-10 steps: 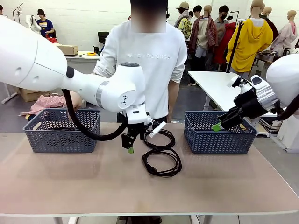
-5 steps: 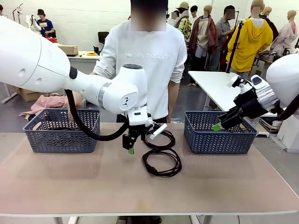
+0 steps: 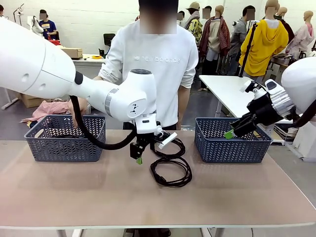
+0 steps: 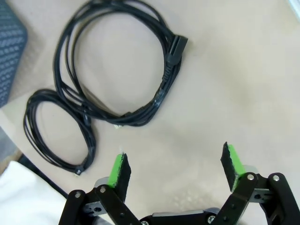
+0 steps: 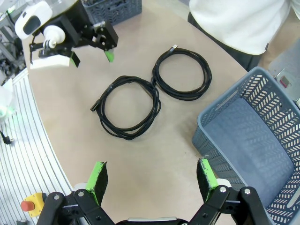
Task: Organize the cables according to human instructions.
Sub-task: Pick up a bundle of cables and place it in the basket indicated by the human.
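Two coiled black cables lie side by side mid-table, a near coil (image 3: 171, 183) and a far coil (image 3: 174, 154). In the left wrist view, the larger coil (image 4: 159, 96) with its plug and the smaller coil (image 4: 89, 138) lie ahead of the fingers. My left gripper (image 3: 139, 157) (image 4: 176, 166) hangs open just left of the coils, over bare table, with nothing between its pads. My right gripper (image 3: 229, 133) (image 5: 152, 177) is open and empty, raised by the right basket. From there both coils (image 5: 156, 108) (image 5: 183, 96) and the left gripper (image 5: 91, 56) show.
A grey-blue basket (image 3: 64, 143) stands at the left and another (image 3: 232, 145) (image 5: 225, 101) at the right. A person in a white top stands at the far side, one hand (image 3: 79, 106) down by the left basket. The table's near half is bare.
The left arm has edged slightly right toward the coils. The right arm and the cables have not moved.
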`<action>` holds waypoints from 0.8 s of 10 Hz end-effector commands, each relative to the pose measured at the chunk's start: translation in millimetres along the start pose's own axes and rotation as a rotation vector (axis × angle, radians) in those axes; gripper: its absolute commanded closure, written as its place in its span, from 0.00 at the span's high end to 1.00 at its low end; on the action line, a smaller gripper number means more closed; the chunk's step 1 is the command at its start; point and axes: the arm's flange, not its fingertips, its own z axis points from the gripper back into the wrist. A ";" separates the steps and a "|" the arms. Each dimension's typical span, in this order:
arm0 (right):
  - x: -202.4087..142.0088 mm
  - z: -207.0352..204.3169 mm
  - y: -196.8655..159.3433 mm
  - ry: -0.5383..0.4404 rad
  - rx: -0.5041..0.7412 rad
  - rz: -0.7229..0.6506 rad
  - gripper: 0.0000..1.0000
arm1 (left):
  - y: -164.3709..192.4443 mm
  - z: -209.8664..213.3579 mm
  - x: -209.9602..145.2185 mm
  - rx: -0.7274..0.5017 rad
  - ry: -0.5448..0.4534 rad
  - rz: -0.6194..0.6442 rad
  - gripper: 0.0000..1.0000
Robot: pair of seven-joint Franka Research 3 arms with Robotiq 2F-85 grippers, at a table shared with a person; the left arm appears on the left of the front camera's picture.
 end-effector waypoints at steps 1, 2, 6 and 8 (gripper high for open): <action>-0.9 -1.3 -3.1 -0.028 0.017 0.017 1.00 | 11.3 -8.8 3.4 -0.009 -0.001 -0.151 1.00; -0.9 -1.3 -3.1 -0.028 0.017 0.017 1.00 | 14.7 -14.0 8.1 -0.021 0.004 -0.201 1.00; -0.9 -1.3 -3.1 -0.028 0.017 0.017 1.00 | 24.3 -33.9 14.8 -0.068 0.006 -0.360 1.00; -0.9 -1.3 -3.1 -0.028 0.017 0.017 1.00 | 31.7 -43.5 16.6 -0.083 -0.001 -0.399 1.00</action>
